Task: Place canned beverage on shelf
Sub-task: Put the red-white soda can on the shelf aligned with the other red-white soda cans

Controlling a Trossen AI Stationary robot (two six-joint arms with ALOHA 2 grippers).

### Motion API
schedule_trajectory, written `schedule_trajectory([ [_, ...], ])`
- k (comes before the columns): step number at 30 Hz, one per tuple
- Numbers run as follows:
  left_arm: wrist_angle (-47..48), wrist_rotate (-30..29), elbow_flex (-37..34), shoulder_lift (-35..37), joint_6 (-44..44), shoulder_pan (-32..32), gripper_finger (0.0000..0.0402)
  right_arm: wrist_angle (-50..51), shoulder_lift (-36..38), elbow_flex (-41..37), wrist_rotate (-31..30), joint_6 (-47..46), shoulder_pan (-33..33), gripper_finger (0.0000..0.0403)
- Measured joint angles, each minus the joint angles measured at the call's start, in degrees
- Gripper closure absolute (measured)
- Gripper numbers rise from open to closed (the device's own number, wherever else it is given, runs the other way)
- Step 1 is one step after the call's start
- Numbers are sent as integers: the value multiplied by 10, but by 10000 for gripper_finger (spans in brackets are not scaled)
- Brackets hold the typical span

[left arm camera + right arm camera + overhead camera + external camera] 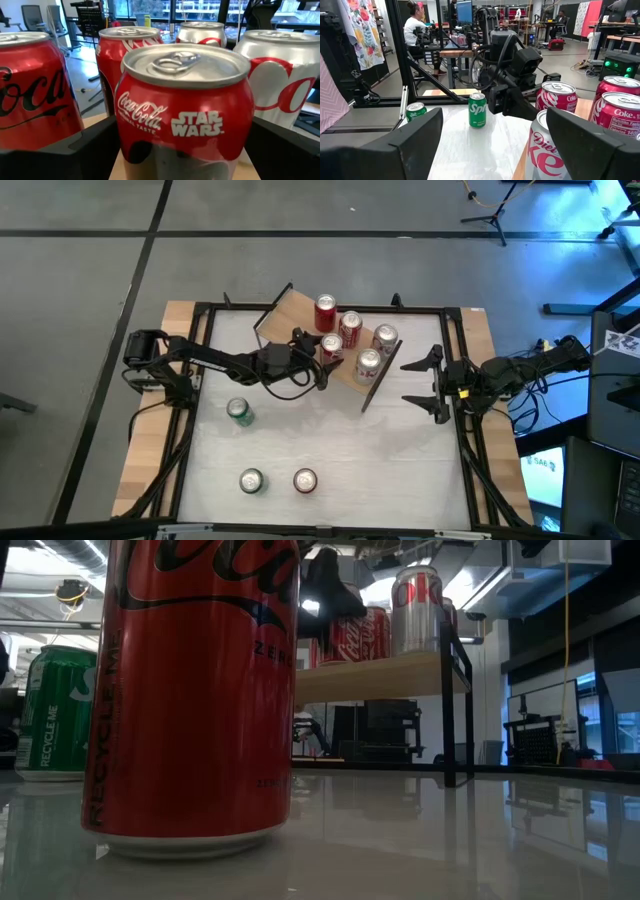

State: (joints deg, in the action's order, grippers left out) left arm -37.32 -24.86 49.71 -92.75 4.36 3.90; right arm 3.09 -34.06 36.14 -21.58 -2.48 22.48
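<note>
My left gripper [326, 363], jaws wide, straddles 1 red can [331, 347] on the shelf [292, 311], upper centre; right gripper [432, 383] gapes empty.

Overhead sees all; low view, perhaps blocked, hugs a can [195, 690].

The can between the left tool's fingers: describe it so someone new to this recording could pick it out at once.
Start at the wooden shelf at the table's far edge, which carries five cans. The left tool reaches in at its front edge, its open fingers either side of a red Coca-Cola can. Unlike its neighbours, it carries white Star Wars lettering.
</note>
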Motion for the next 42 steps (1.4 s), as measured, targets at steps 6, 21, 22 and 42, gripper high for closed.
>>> schedule_trajectory([
  [6,3,9,0,0,-14,0,60,0,0,0,0,0,0,54],
  [21,2,209,0,0,-21,57,112,0,0,0,0,0,0,54],
  [22,2,231,0,0,-21,65,112,0,0,0,0,0,0,54],
  [42,5,495,0,0,-83,174,112,0,0,0,0,0,0,54],
])
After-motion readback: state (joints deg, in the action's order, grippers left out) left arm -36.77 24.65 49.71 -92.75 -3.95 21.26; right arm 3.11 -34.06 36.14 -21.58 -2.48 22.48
